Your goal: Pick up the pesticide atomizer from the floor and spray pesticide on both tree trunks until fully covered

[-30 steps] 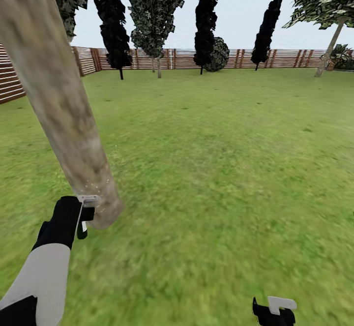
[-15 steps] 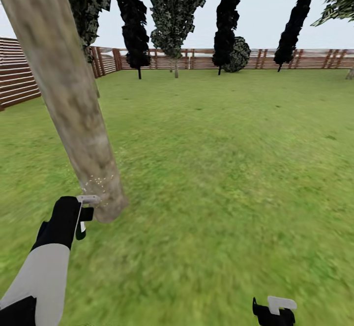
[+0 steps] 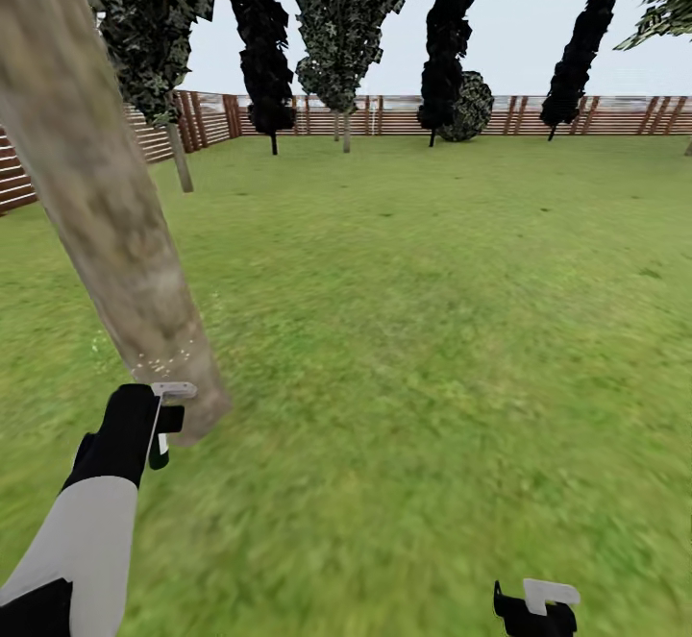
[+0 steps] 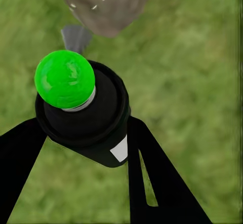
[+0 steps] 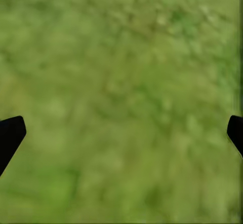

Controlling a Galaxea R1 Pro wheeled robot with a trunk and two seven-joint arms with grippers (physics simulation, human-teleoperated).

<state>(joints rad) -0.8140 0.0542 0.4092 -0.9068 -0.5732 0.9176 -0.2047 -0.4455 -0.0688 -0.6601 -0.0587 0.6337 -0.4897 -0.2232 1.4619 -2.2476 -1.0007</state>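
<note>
At the far left of the head view a thick mottled trunk (image 3: 106, 224) leans from the upper left corner down to the lawn (image 3: 432, 330), with pale specks scattered on its bark just above the foot. Right below it, at lower left, the left gripper (image 3: 159, 426) has its fingers pinching the atomizer (image 3: 163, 423), whose grey nozzle sits close to the trunk base. In the left wrist view the bottle (image 4: 83, 115) sits between the two black fingers (image 4: 152, 178), green knob up. A slatted fence (image 3: 500, 115) and dark trees (image 3: 447, 36) cross the top. At the lower right edge, the right gripper (image 3: 535, 606) hangs over grass, fingers spread wide.
</note>
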